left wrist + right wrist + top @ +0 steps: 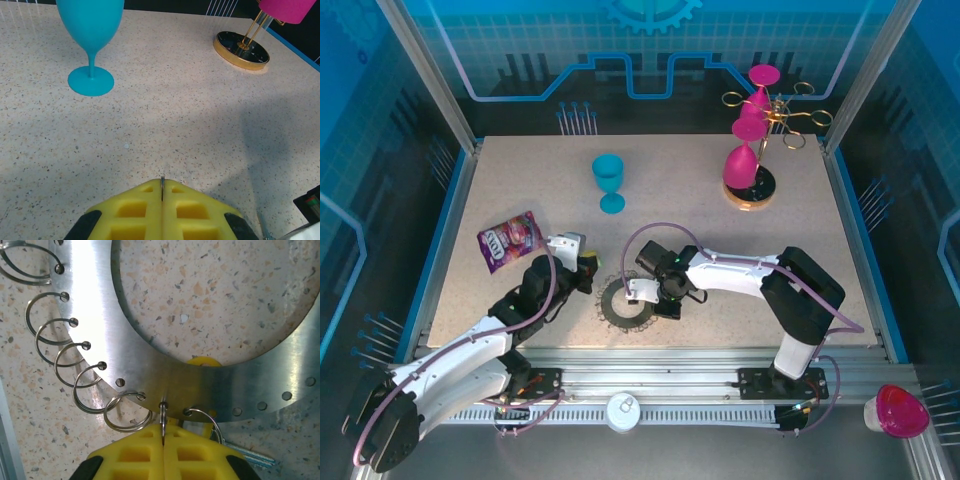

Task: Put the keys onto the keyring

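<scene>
The keyring [620, 312] is a flat steel loop [100, 315] with holes and several small split rings along its edge, lying on the table near the front. My right gripper [163, 427] [642, 292] is shut on one split ring that passes through a hole in it. Of the keys, a yellow piece [202, 362] and a bluish key blade [252, 456] peek out from under the loop and my fingers. In the air, clear of the loop to its upper left, my left gripper [588, 272] [162, 182] is shut, with a thin metal sliver edge-on between its yellow pads.
A blue goblet [609, 180] [91, 30] stands at mid-table. The gold rack [775, 120], its base [241, 49] on the table, carries pink goblets at the back right. A purple snack packet [508, 240] lies at the left. Another pink goblet [898, 410] sits off the table, front right.
</scene>
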`<state>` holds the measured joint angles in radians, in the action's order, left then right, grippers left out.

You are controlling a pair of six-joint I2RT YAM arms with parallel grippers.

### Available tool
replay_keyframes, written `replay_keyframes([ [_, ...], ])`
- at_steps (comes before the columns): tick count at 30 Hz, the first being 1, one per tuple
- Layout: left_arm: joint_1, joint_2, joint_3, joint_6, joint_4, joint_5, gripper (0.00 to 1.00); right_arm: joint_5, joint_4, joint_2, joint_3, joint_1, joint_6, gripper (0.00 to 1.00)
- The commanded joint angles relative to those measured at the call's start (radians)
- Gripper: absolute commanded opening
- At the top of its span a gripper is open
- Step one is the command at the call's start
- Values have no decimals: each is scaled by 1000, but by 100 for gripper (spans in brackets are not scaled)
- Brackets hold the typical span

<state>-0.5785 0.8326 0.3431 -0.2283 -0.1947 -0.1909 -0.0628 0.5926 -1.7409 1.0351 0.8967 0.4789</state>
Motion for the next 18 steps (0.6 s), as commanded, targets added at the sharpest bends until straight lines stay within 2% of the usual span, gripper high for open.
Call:
replay_keyframes([
  [1,5,-20,-5,26,13,-16,0,-16,21,6,-11,7,14,1],
  [9,5,-72,-2,59,47,-3,0,-89,27,99,-13,-13,-1,0],
  [18,4,-146,54,253,143,236,0,-113,97,197,38,-24,-40,0],
])
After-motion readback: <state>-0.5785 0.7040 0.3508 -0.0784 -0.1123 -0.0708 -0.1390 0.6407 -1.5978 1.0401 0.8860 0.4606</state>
